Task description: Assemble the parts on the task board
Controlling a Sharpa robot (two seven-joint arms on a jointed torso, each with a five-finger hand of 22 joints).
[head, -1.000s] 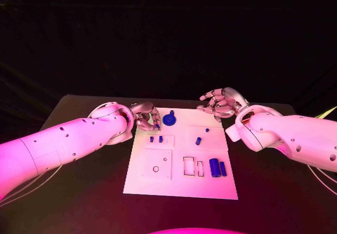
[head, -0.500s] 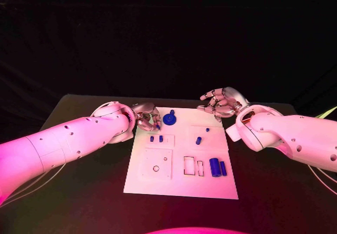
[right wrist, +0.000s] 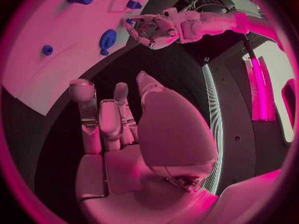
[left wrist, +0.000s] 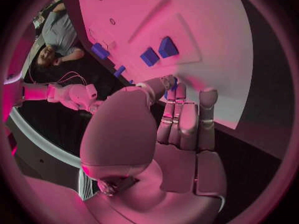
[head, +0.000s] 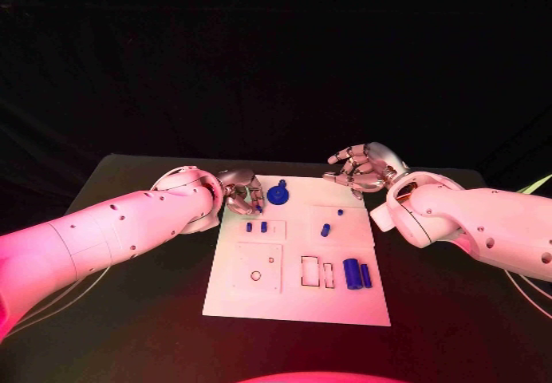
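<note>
The white task board (head: pixel 297 299) lies mid-table. My left hand (head: pixel 239 191) hovers over its far left corner and pinches a small blue part (left wrist: pixel 172 87) between thumb and fingertips; the right wrist view shows the left hand (right wrist: pixel 149 30) too. Just beside it stands a blue round part (head: pixel 277 194). Two small blue pegs (head: pixel 257 227) stand below the hand. My right hand (head: pixel 362 169) hangs off the board's far right corner, fingers loosely apart, holding nothing. The right hand's fingers (right wrist: pixel 99 119) rise clear of the board.
A short blue part (head: pixel 325 230) and a tiny one (head: pixel 340 213) sit on the board's right half. Two blue cylinders (head: pixel 358 274) lie near the right edge beside rectangular slots (head: pixel 310 271). Black table (head: pixel 138 279) surrounds the board.
The left hand has crept slightly further over the board's corner with the small part in its pinch. The right hand has stayed where it was.
</note>
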